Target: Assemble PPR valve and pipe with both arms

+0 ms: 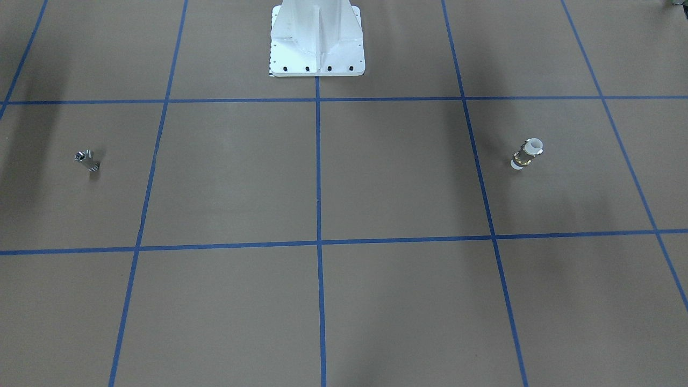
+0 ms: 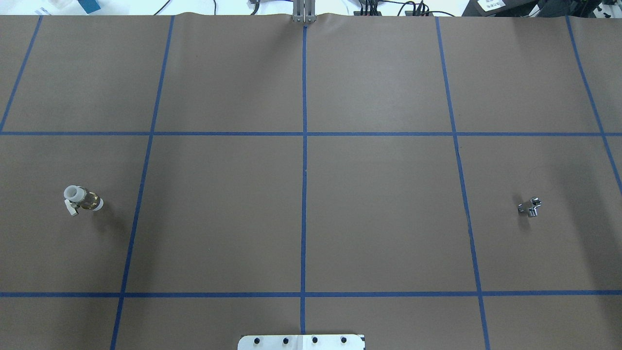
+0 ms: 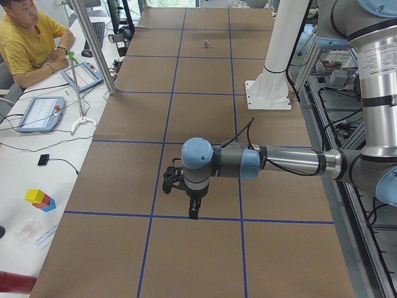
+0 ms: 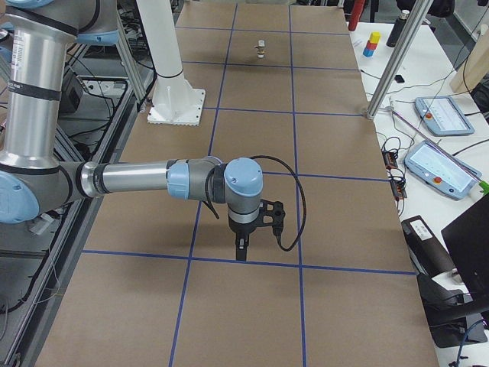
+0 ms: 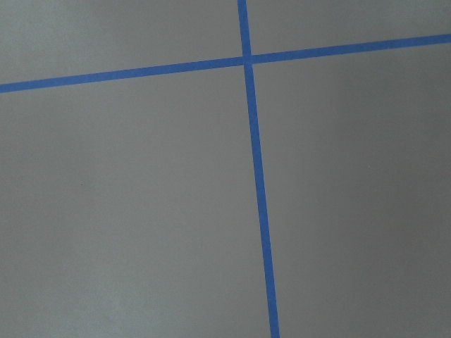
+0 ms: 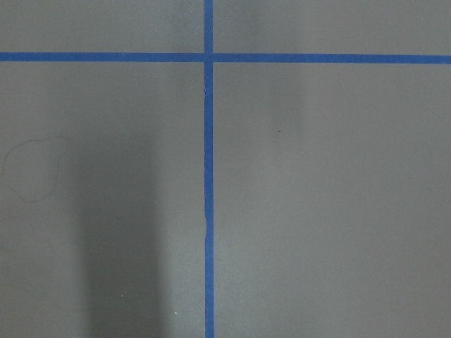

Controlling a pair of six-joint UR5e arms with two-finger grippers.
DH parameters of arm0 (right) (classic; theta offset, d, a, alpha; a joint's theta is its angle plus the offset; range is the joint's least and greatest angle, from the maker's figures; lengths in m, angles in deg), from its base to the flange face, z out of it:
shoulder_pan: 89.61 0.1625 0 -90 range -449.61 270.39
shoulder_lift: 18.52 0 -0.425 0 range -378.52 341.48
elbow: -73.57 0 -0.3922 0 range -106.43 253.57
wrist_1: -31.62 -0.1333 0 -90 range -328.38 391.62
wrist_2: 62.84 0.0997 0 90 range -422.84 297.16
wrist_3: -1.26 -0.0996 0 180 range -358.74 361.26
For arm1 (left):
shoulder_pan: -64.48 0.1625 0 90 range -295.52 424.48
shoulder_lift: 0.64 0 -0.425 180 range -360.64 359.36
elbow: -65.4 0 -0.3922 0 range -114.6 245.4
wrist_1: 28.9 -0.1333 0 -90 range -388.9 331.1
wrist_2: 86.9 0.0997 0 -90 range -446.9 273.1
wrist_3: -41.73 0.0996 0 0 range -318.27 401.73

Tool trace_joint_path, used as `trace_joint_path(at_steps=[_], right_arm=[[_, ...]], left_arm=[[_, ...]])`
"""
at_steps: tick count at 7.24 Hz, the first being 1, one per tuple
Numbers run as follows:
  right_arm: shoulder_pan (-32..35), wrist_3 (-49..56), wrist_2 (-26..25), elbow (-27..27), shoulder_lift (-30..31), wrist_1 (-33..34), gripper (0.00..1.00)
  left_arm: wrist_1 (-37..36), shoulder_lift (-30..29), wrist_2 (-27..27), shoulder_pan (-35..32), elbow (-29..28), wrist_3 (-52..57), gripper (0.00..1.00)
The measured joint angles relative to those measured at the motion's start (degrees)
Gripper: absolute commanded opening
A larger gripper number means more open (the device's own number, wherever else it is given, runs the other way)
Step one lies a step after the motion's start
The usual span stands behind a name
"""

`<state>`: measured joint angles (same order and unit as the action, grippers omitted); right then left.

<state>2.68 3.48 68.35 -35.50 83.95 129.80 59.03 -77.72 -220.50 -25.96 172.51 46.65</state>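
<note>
I see the valve (image 2: 82, 200) standing on end near the left edge of the table (image 2: 379, 218), its long axis vertical and its open white mouth up. The pipe (image 2: 529, 207) sits near the right edge, well apart from it. It is too small for me to read its axis. The left gripper (image 3: 194, 208) and right gripper (image 4: 241, 248) point down above the table, touching neither part. I cannot tell how far either is parted.
</note>
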Motion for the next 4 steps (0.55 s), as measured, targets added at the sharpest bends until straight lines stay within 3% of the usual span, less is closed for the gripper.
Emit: trace_joint_path(at_steps=[4], right_arm=[[0.0,0.0,0.1,-0.1,-0.3,0.0,1.0]], left_arm=[[3.5,-1.5,0.0,0.0,0.7,0.0,1.0]])
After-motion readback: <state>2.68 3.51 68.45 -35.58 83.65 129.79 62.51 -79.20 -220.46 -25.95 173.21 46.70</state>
